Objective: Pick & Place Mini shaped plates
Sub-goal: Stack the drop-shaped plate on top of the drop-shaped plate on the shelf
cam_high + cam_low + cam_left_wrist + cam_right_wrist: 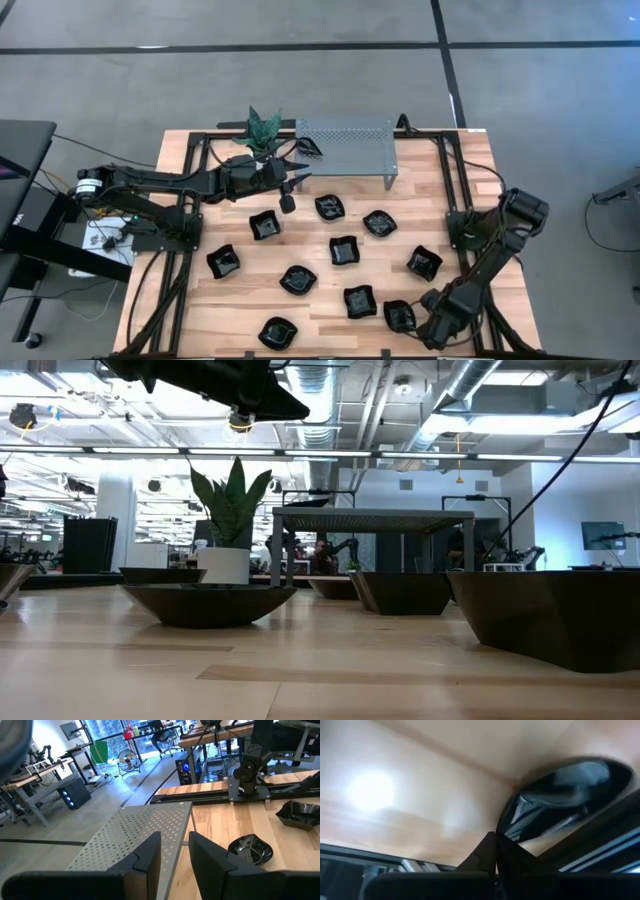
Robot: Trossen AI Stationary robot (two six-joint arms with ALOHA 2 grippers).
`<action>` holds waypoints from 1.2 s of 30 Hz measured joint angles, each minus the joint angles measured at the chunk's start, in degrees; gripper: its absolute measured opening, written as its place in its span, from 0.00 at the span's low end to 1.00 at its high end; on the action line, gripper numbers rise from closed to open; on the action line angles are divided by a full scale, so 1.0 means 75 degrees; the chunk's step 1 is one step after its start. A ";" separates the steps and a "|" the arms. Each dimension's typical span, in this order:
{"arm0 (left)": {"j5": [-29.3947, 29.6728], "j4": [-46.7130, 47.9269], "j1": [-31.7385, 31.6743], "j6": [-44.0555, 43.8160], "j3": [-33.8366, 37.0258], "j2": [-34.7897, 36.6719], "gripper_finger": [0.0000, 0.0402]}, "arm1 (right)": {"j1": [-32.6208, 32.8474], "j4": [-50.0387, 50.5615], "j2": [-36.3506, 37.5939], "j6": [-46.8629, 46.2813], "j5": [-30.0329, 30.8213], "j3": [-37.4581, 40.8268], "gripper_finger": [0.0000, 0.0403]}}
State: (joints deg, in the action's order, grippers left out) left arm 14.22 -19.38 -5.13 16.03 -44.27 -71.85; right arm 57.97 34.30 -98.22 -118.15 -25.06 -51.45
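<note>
Several glossy black mini shaped plates (345, 250) lie spread over the wooden table, each resting on its base. My right gripper (420, 322) is down at the near right edge, beside the plate (398, 316) there, and is shut on it. In the right wrist view that plate (560, 795) lies just beyond the fingers. My left gripper (175, 857) hovers open over the left end of the grey perforated rack (345, 145), with nothing between its fingers. My right gripper has its fingertips (490, 845) closed together on the near rim (506, 827) of the plate, a pinch at the rim's edge. The fingers slant steeply down from the table's near right side. The plate still looks to lie on the table.
The rack stands at the far middle on thin legs. A small white pot with a green plant (265, 128) is beside its left end, close under my left arm. Black frame rails (450, 200) run along both table sides. Bare wood lies between the plates.
</note>
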 joint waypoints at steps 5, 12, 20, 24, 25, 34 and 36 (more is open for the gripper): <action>0.0002 0.0000 0.0002 0.0020 0.0000 0.0000 0.25 | 0.0009 0.0432 0.0355 -0.0040 0.0450 -0.0005 0.00; 0.0003 0.0000 0.0000 0.0020 0.0000 0.0000 0.25 | -0.0002 0.0495 0.0478 -0.0026 0.0478 -0.0010 0.00; -0.3965 0.0005 0.0017 0.0384 -0.0003 -0.0181 0.25 | 0.0004 0.0498 0.0481 0.0128 0.0612 -0.0016 0.00; -0.4855 -0.0039 0.0288 0.0458 -0.0003 -0.0437 0.25 | 0.0004 0.0501 0.0432 -0.0055 0.0717 -0.0019 0.00; -0.4530 -0.0026 0.0346 0.0458 -0.0002 -0.0471 0.25 | 0.0004 0.0470 0.0432 -0.0153 0.0798 -0.0019 0.00; -0.4564 -0.0324 0.0869 0.0417 -0.0003 -0.1212 0.25 | -0.0002 0.0430 0.0434 -0.0024 0.1385 -0.0028 0.00; -0.4598 -0.0564 0.1062 0.0425 -0.0002 -0.1559 0.25 | -0.0057 0.0428 0.0434 0.0000 0.1405 -0.0028 0.00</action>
State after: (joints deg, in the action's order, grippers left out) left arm -20.27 -23.61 2.84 19.22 -44.29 -83.55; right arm 57.54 37.51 -94.96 -118.15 -14.53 -51.66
